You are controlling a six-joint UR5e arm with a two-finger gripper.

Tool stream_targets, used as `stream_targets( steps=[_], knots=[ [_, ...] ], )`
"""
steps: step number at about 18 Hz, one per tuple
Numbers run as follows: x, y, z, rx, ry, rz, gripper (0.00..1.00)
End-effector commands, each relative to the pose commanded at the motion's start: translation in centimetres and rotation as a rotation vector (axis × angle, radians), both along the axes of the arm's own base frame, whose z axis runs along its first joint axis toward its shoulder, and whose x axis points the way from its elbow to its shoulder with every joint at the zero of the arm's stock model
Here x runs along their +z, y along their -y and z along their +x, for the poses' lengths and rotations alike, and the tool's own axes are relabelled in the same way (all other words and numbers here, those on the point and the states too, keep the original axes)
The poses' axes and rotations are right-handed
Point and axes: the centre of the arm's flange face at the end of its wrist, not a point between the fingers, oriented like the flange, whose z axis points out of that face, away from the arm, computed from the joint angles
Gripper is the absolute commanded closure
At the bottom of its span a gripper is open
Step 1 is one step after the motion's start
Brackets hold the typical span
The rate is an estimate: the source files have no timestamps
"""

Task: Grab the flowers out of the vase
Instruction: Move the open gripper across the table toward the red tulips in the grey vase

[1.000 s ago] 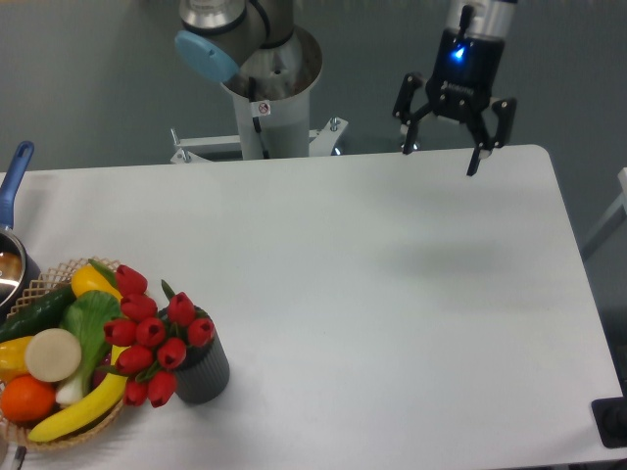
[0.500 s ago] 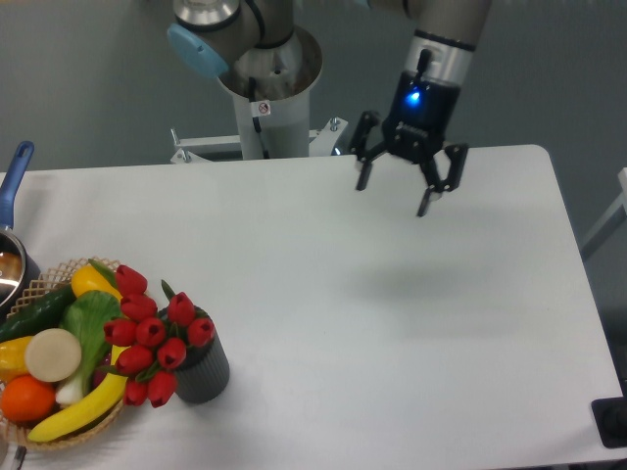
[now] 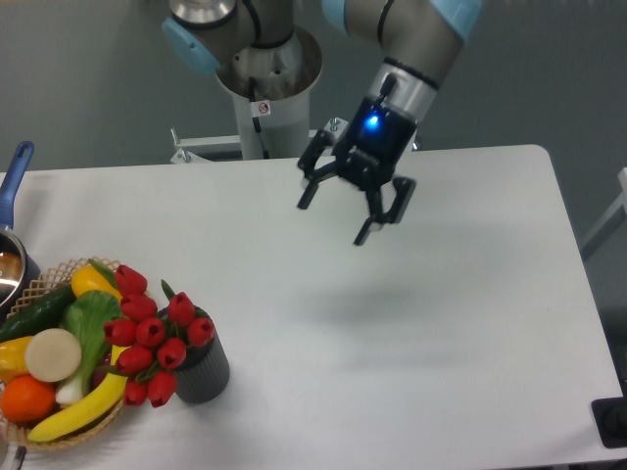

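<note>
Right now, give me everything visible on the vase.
The vase is a short, dark grey ribbed cylinder, matte like plastic or ceramic. It stands upright near the table's front left corner, right beside the woven basket; whether they touch is unclear. The red tulips sit in its mouth, leaning left over the basket and hiding most of the rim. The gripper is open, well away and up to the right, touching nothing.

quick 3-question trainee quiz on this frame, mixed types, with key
1. True or false: the gripper holds the flowers.
2. The flowers stand in: A) the basket B) the vase C) the pan
3. Fill in: the gripper's jaws are ____.

Key: 1 false, it hangs empty over the table, well apart from them. 2 B. 3 open.
</note>
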Motion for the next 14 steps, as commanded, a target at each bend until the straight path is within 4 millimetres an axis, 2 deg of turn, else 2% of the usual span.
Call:
stream_targets(
  steps=[5,10,14],
  knots=[
    [-0.9,-1.8,1.7,-0.048,0.025,0.003,0.00],
    [-3.1,-3.8,3.8,-0.081,0.093,-0.029,0.00],
    [-3.6,-4.6,3.5,-0.059,0.198,0.025,0.00]
  ],
)
